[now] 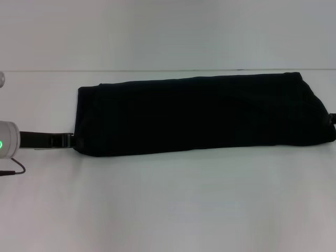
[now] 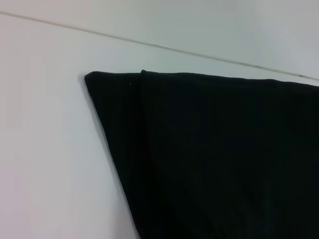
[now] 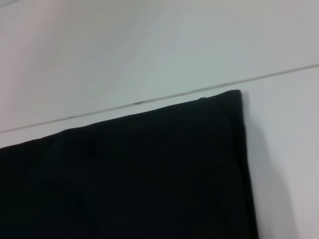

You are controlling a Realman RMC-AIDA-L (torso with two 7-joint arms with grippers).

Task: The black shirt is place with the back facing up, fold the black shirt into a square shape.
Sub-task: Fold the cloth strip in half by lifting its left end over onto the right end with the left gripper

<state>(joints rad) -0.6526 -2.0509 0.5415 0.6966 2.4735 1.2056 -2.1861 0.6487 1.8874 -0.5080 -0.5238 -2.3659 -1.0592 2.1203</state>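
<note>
On the white table (image 1: 168,210), black shirt (image 1: 199,115) folded long (no lettering visible).

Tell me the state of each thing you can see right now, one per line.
black shirt: folded into a long band, lying flat on the white table, no lettering showing.
left gripper: low at the shirt's left end.
right gripper: at the shirt's right end, mostly out of view.
</note>
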